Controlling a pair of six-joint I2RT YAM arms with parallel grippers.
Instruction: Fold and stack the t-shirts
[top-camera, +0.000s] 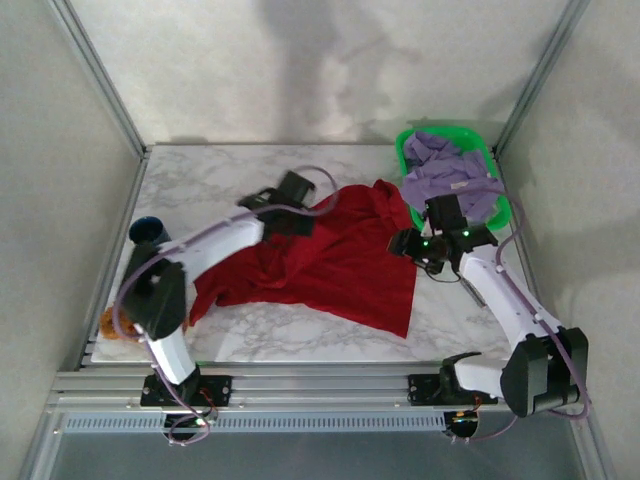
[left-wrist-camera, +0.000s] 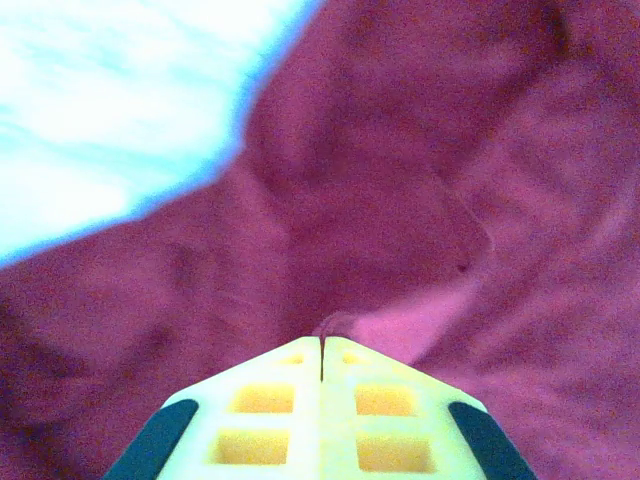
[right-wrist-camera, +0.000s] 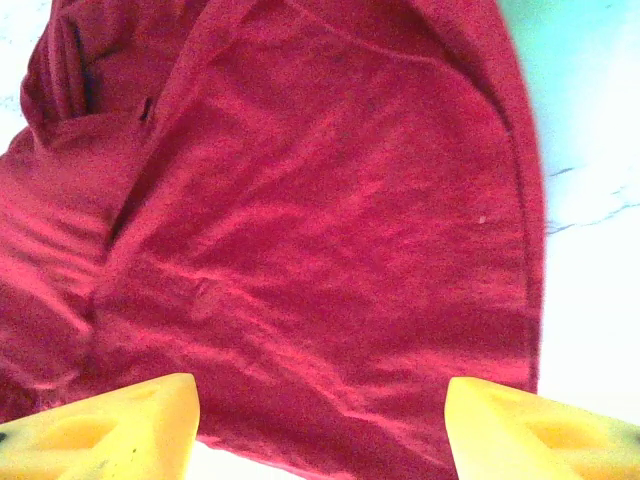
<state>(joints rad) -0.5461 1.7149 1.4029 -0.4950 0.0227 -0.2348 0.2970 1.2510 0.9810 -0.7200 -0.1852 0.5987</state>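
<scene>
Left tool (left-wrist-camera: 321, 348) — fingers pressed together, seemingly pinching a fold of the red t-shirt (top-camera: 330, 265) spread on the worktop (top-camera: 200, 180). Right tool (right-wrist-camera: 320, 405) — spread wide over that shirt's edge. Lavender t-shirt (top-camera: 445, 170) heaped in the green basket (top-camera: 404, 150) behind it.

No text, number or brand reads on the red t-shirt (top-camera: 340, 265) or lavender t-shirt (top-camera: 447, 178), though blur may hide small print.

Green basket (top-camera: 404, 155), marble table (top-camera: 220, 172)
</scene>
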